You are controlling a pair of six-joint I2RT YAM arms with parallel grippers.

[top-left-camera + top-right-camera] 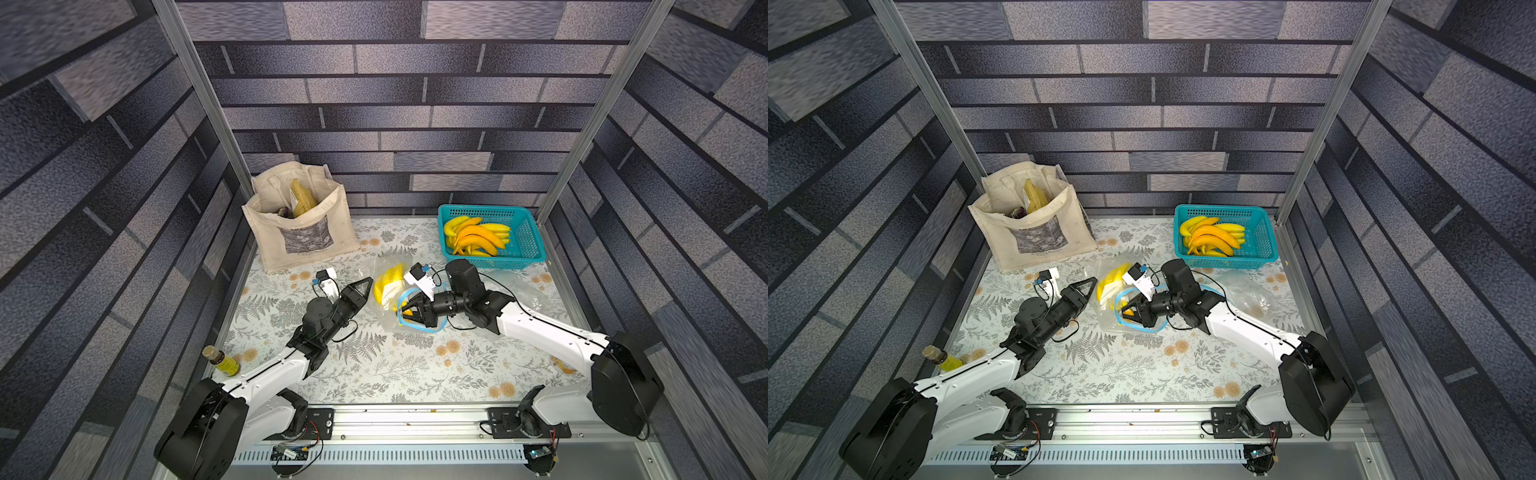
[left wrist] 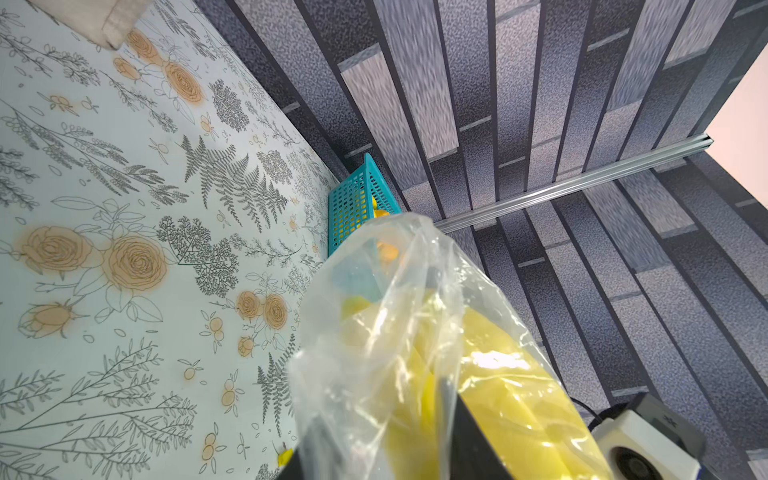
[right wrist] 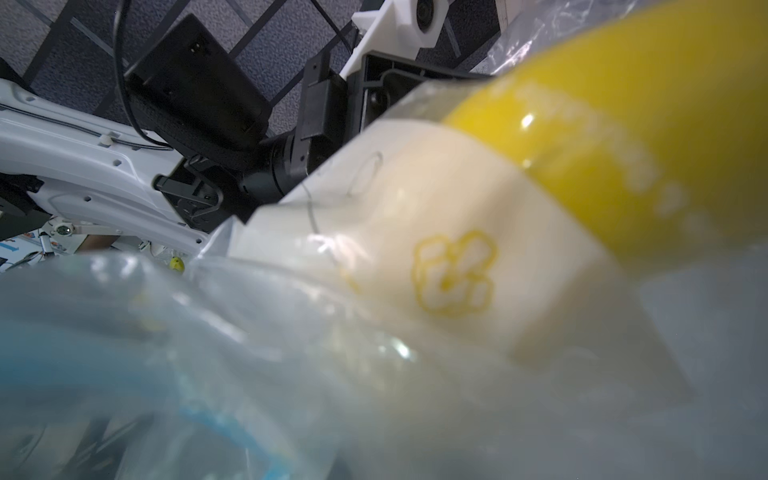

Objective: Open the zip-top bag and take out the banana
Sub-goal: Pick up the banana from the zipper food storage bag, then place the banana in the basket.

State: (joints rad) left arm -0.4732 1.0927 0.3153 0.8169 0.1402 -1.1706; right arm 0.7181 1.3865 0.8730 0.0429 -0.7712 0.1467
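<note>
While both arms reach forward from the near rail, elbows low over the table, the left gripper [image 1: 366, 284] angles right, its fingers closing on the film of the zip-top bag [image 1: 385, 322]. The right gripper [image 1: 405, 312], wrist turned inward, sits in the blue-rimmed mouth, fingers clamped on the near tip of the banana [image 1: 388, 284], which lies inside the bag. Beyond stand a teal basket [image 1: 528, 245] and a canvas tote [image 1: 307, 232].

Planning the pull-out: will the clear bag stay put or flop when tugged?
Likely floppy: the bag is thin, crinkled film, crumpled around the banana. Probably light, so it may drag along unless pinned. Glossy film could slip.
</note>
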